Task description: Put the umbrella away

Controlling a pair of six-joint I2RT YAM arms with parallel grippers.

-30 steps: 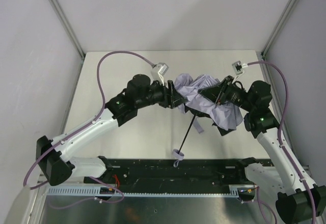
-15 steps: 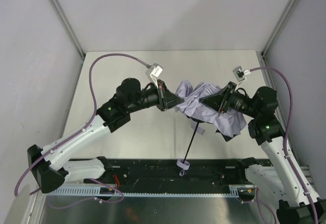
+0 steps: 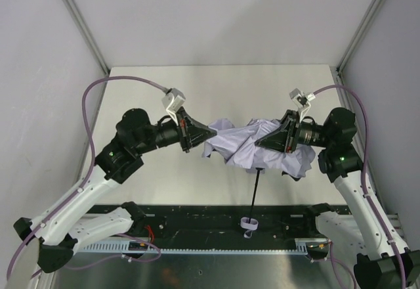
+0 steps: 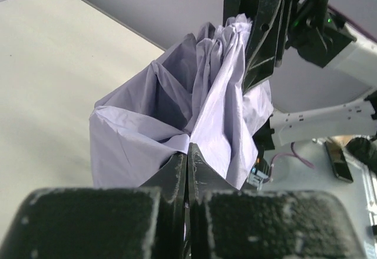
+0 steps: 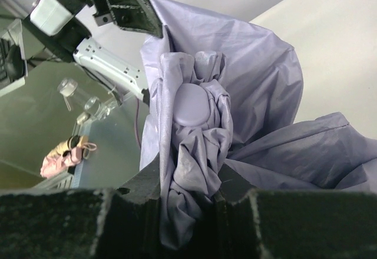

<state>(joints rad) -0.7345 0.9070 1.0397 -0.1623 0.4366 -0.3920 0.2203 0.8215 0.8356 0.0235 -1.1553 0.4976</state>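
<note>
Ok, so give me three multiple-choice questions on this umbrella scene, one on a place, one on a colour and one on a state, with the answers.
1. Where is the handle? A) buried in fabric B) at the shaft's free end, away from the canopy C) on the far table edge
2. Canopy colour? A) red B) black C) pale lavender
3. The left claw is: A) shut on canopy fabric B) wide open C) out of view
Answers: B, the top view shows it beyond the shaft; C, plain in every view; A, it pinches a fold.
</note>
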